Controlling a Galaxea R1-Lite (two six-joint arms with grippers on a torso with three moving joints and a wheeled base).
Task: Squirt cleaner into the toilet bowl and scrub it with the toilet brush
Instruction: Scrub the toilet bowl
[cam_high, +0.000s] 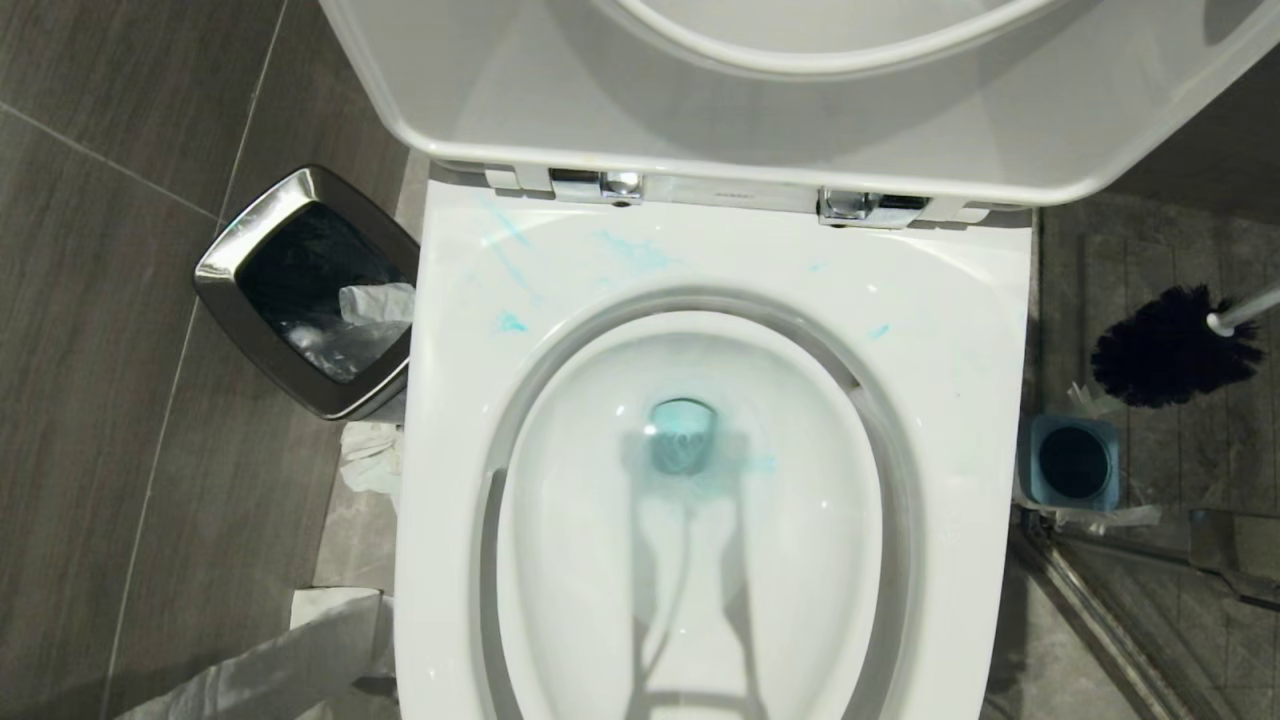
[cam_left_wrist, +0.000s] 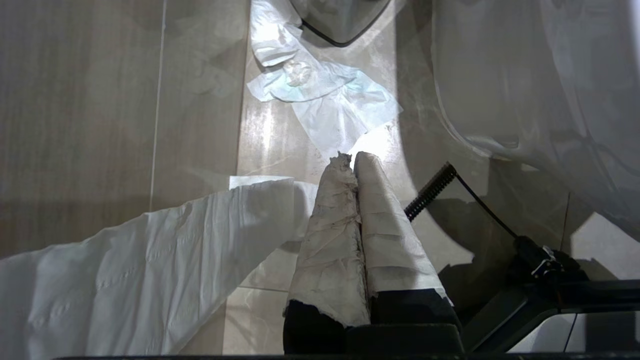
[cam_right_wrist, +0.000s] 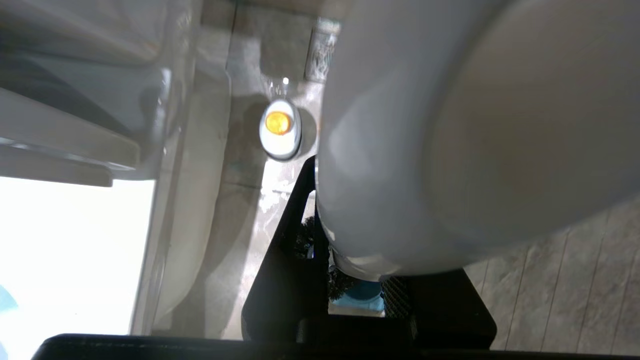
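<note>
The toilet bowl (cam_high: 700, 520) stands with seat and lid (cam_high: 800, 90) raised, its long axis running from the hinges toward the viewer. The cleaner (cam_high: 683, 440) tints the water at the outlet blue-teal, and thin teal streaks and smears mark the white rim near the hinges.

The toilet brush (cam_high: 1170, 345) is held in the air on the robot's right side of the bowl, above the floor tiles and near the blue-and-grey holder (cam_high: 1072, 462), which stands on the floor beside the bowl. The brush's long axis lies at a shallow slant: the black bristle head points toward the bowl, and the pale handle runs away from it, out of the head view at the right edge. The head is apart from both bowl and holder.

The right pincer (cam_right_wrist: 350, 280) is narrowed on the brush handle (in the right wrist view the rounded handle end fills most of the picture, clamped between the black fingers (cam_right_wrist: 285, 270)).

The left pincer (cam_left_wrist: 354, 162) hangs low beside the bowl with its paper-wrapped fingers (cam_left_wrist: 330, 225) pressed together, holding nothing. White tissue (cam_left_wrist: 320, 95) lies on the floor below it.

A chrome-rimmed black bin (cam_high: 310, 290) stands on the left side of the bowl.
</note>
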